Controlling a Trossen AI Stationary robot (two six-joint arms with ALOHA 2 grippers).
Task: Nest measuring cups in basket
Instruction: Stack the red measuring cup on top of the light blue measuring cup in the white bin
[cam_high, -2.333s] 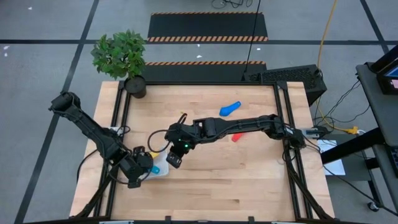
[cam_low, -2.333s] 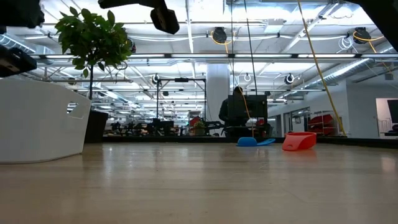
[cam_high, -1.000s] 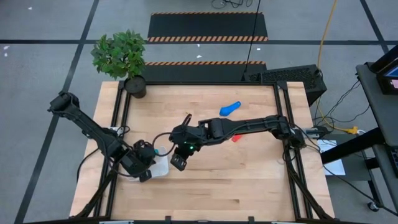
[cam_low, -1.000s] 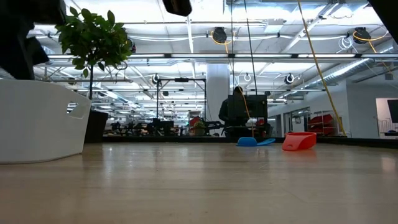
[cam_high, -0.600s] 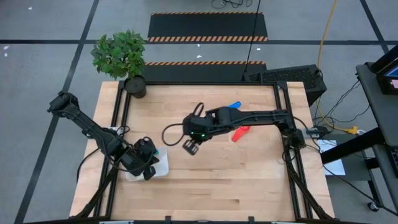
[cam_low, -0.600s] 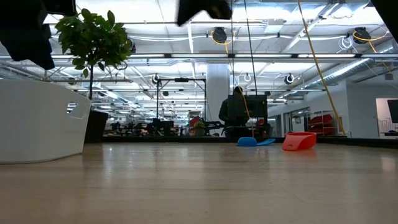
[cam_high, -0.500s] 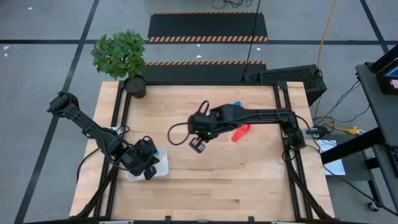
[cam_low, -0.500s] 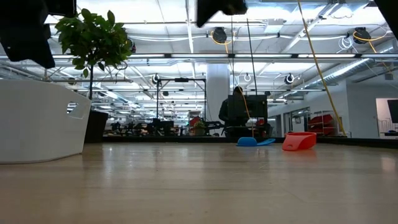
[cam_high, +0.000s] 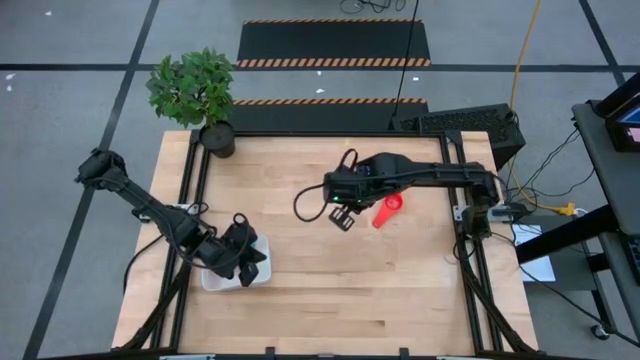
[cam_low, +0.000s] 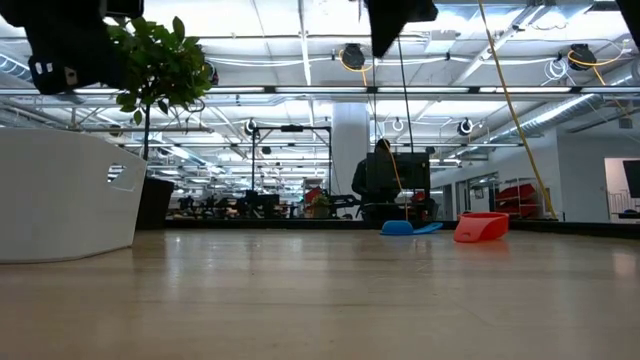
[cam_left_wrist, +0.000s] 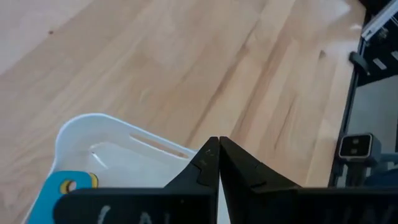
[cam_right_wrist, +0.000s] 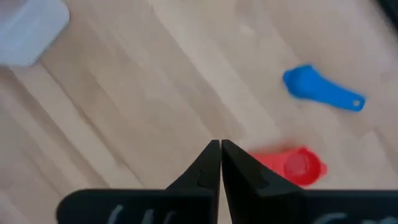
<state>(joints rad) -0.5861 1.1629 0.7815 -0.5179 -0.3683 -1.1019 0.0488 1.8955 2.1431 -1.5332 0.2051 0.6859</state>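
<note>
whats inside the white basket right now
In the left wrist view, the basket holds a light blue cup with a yellow cup showing beneath it. The left hand, shut, hovers above and covers the rest of the inside, so further contents can't be told.

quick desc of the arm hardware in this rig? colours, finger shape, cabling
Two black jointed arms. The right arm carries a loose black cable looping off its wrist and a small green light near the right gripper. The left gripper is equally dark. Each has two flat black fingers tapering to a point.

Bright overhead lighting, soft shadows, blurred wrist views
</note>
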